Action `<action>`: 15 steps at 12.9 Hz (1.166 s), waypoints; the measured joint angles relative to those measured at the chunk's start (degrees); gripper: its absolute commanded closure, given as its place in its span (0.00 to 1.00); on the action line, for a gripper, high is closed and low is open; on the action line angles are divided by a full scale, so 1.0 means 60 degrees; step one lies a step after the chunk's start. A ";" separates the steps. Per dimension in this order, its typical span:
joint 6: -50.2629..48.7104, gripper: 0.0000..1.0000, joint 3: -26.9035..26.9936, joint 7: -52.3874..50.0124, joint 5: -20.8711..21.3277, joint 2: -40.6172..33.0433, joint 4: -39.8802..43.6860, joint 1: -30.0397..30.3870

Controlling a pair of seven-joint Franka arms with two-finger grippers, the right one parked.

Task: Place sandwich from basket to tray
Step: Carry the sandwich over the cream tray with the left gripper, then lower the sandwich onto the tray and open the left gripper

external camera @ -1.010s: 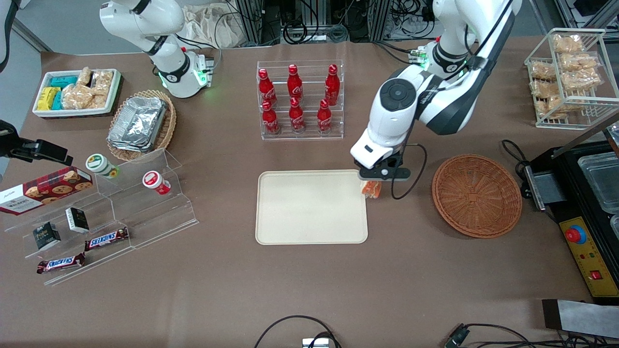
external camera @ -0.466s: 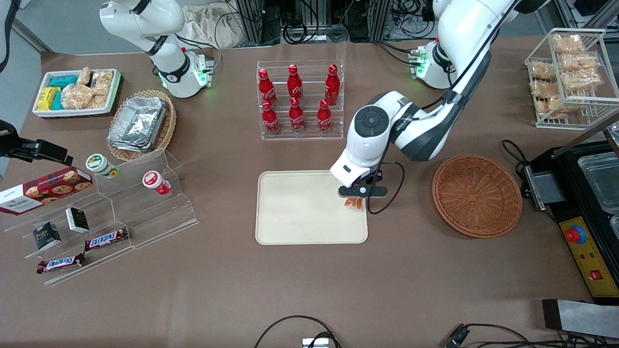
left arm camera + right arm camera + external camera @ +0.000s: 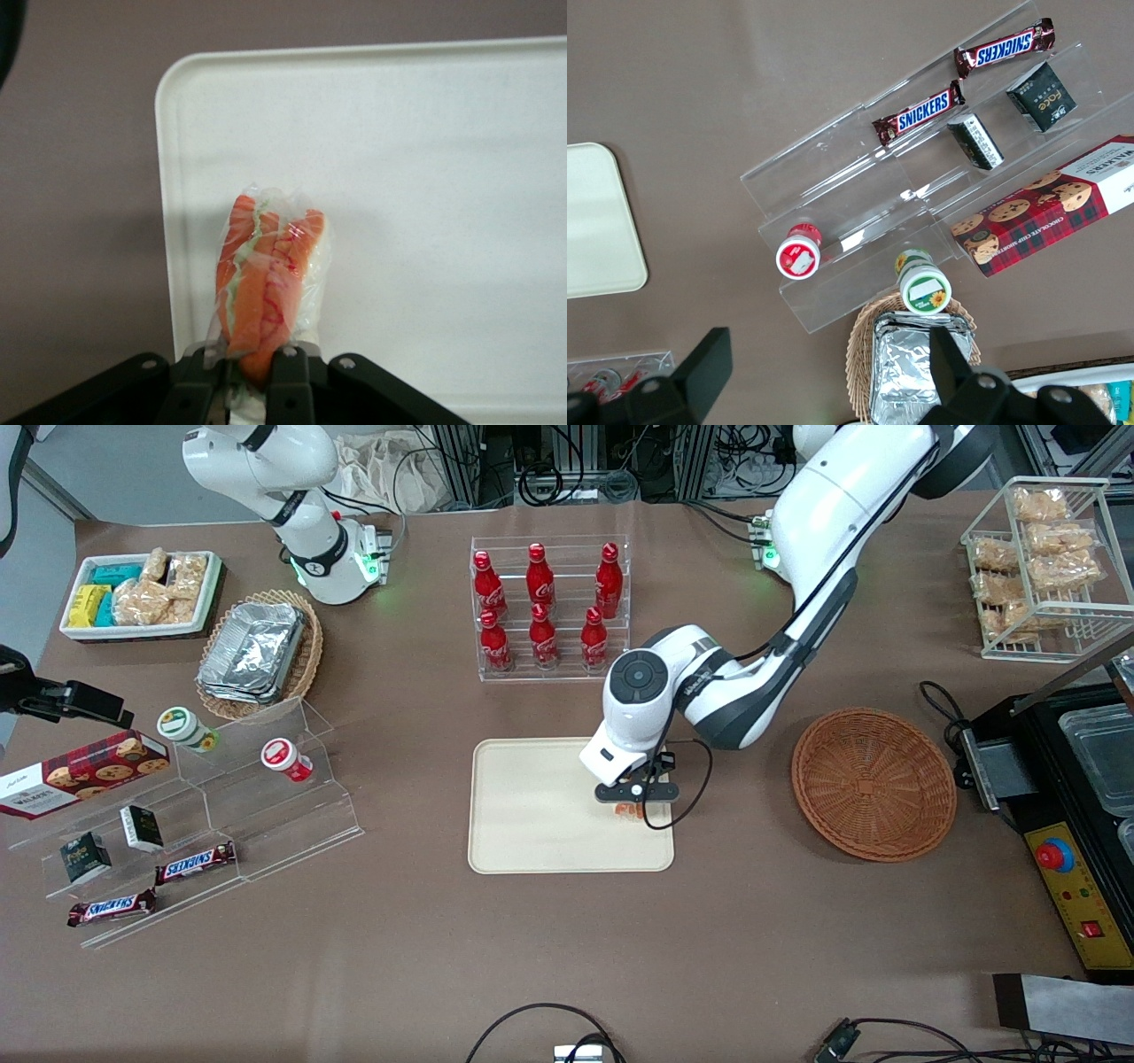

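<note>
Gripper [image 3: 631, 804] over the tray [image 3: 532, 815], near its edge toward the working arm's end; fingers [image 3: 288, 390] clamped on sandwich [image 3: 266, 283] — wedge hangs straight below the jaws, long axis along the finger line, cut edge w/ orange-green filling pointing away from the wrist; whether it touches the tray surface can't be told. Basket [image 3: 873, 784] empty, well apart. Arm bent at elbow, wrist pointing down; next step prob. lower & release.

My left arm's stretched fwd, elbow bent, wrist angled down; hand [image 3: 631, 804] low, fingers [image 3: 288, 390] clamped tight.
</note>
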 measured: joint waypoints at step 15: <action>-0.0022 0.00 0.0028 -0.0547 0.0580 0.0472 0.0258 -0.0051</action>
